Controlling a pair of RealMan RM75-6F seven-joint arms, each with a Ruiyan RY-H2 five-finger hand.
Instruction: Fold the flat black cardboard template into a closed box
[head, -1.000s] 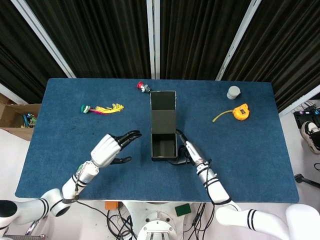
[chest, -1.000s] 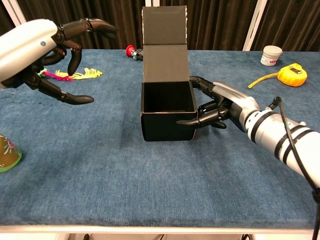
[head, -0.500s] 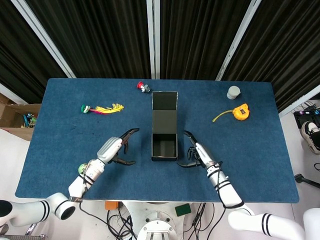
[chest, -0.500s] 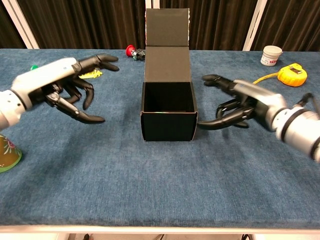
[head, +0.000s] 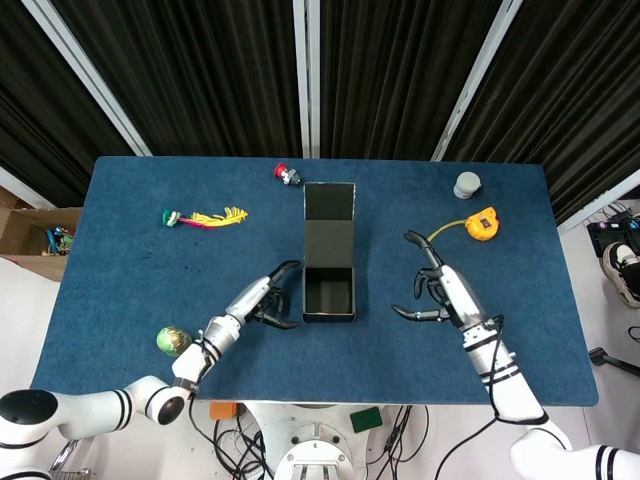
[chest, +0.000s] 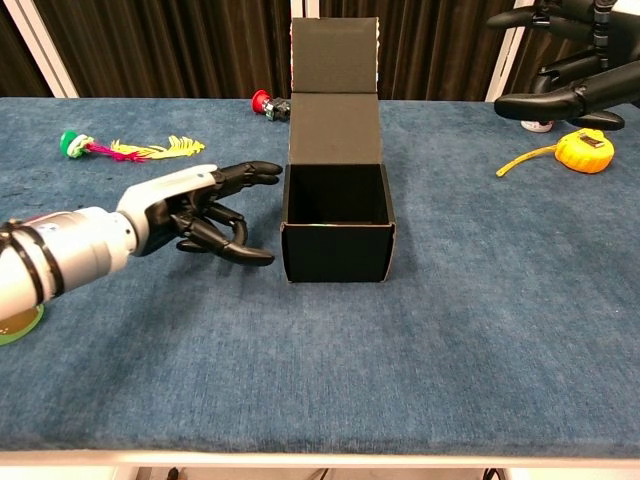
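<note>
The box (head: 329, 293) stands near the middle of the counter (head: 120, 260), its four walls already up and its top open. Its lid (chest: 334, 55) rises upright from the back wall, with a short flap at its upper end. The interior looks empty.

The left hand (chest: 195, 205) hovers just beside the box's left wall, low over the counter, fingers (chest: 252, 172) spread and partly curled, holding nothing; whether the tips touch the wall I cannot tell. The right hand (head: 440, 290) is well apart from the box on the right, raised off the counter, fingers loosely spread and empty.

The cardboard looks thin, light and fairly stiff, so the box should slide or tip at a small push and will likely need bracing by a side wall while the lid is worked. The panels should bend readily only along their creases; pressing mid-panel risks buckling. The matte surface ought to give fair grip. The sensible place to take hold is the lid's top edge near the flap, folding it forward and tucking the flap inside the front wall (chest: 338, 253).

Elsewhere lie a tape measure (head: 482, 224), a small jar (head: 467, 185), a red-capped item (head: 288, 175), a yellow feathery toy (head: 205, 217) and a green ball (head: 172, 341).
</note>
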